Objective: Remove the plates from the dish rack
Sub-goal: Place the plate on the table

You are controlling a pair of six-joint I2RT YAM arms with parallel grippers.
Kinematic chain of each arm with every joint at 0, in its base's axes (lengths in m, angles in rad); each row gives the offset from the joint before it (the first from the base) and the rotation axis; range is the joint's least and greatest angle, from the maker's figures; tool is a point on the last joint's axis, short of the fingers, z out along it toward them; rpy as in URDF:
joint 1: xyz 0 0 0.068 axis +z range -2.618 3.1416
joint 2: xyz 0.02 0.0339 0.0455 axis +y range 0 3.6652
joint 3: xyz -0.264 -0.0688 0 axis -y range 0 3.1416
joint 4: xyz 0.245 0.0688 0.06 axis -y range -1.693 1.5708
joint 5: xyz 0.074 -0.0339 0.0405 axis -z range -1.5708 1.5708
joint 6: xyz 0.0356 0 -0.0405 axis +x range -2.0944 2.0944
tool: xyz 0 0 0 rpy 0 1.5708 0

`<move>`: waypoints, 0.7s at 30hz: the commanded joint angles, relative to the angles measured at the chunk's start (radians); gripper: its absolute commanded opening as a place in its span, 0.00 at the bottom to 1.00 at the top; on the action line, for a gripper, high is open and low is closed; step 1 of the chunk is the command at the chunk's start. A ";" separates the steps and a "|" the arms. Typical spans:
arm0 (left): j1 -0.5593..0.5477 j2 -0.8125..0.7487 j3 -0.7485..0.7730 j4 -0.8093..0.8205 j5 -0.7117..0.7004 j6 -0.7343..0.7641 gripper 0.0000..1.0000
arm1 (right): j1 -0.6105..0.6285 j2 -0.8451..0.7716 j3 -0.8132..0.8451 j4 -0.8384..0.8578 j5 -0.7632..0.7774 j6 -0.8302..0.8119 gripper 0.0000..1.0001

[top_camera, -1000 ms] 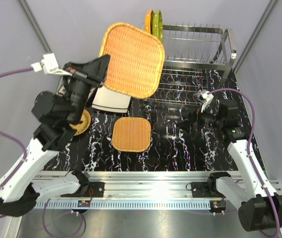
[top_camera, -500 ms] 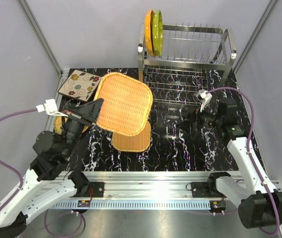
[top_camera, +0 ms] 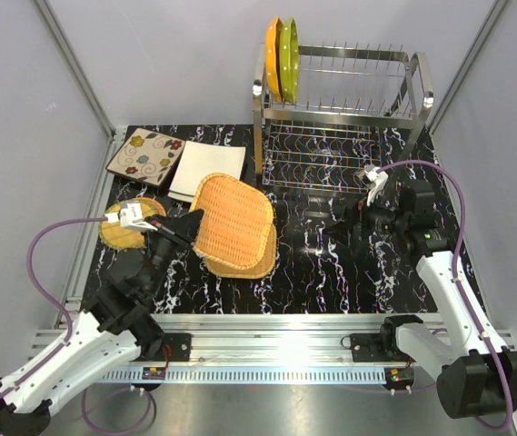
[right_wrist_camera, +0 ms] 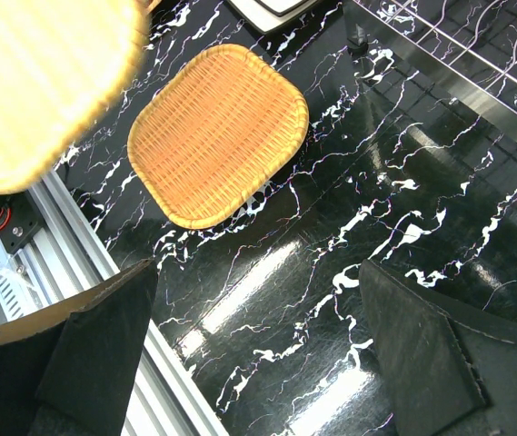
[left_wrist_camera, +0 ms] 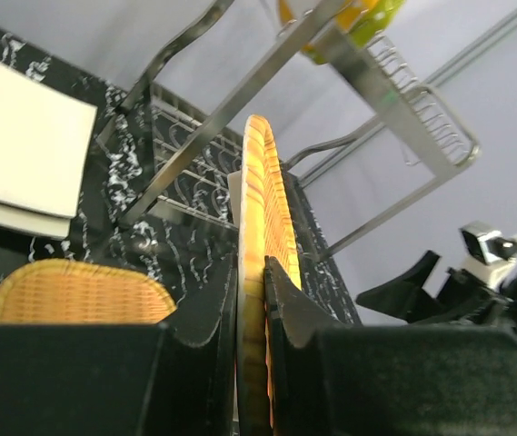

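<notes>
The left gripper (top_camera: 186,227) pinched the large wicker plate (top_camera: 235,221) by its rim, tilted over another wicker plate (right_wrist_camera: 217,136). The right gripper (right_wrist_camera: 253,272) gaped empty. Placing seemed underway: lower flat, then release. At 1 o'clock, the dish rack (top_camera: 349,113) held an orange plate (top_camera: 273,54) and a green plate (top_camera: 289,53).

Tally, top view.

Plates: at least eight in all.
- Rounded-square wicker: two, the upper wicker plate (top_camera: 233,221) and the lower wicker plate (top_camera: 260,261).
- Round wicker plate (top_camera: 115,234): one.
- Square floral plate (top_camera: 144,156): one.
- Square white plates (top_camera: 208,168): two, one on top of the other.
- Round orange plate (top_camera: 273,56): one.
- Round green plate (top_camera: 289,53): one.

Steel wire dish rack (top_camera: 349,116): one, with two tiers.

Robot arms: two, the left arm (top_camera: 85,338) and the right arm (top_camera: 447,289).

Purple cables: two, one per arm.
</notes>
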 commanded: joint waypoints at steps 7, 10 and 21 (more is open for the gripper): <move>0.189 0.035 -0.143 0.291 0.075 -0.214 0.00 | -0.007 -0.005 0.010 0.012 -0.024 0.001 1.00; 0.254 0.063 -0.192 0.342 0.132 -0.271 0.00 | -0.007 -0.008 0.005 0.010 -0.024 0.001 1.00; 0.339 0.200 -0.367 0.592 0.241 -0.437 0.00 | -0.007 0.001 -0.002 0.013 -0.021 0.004 1.00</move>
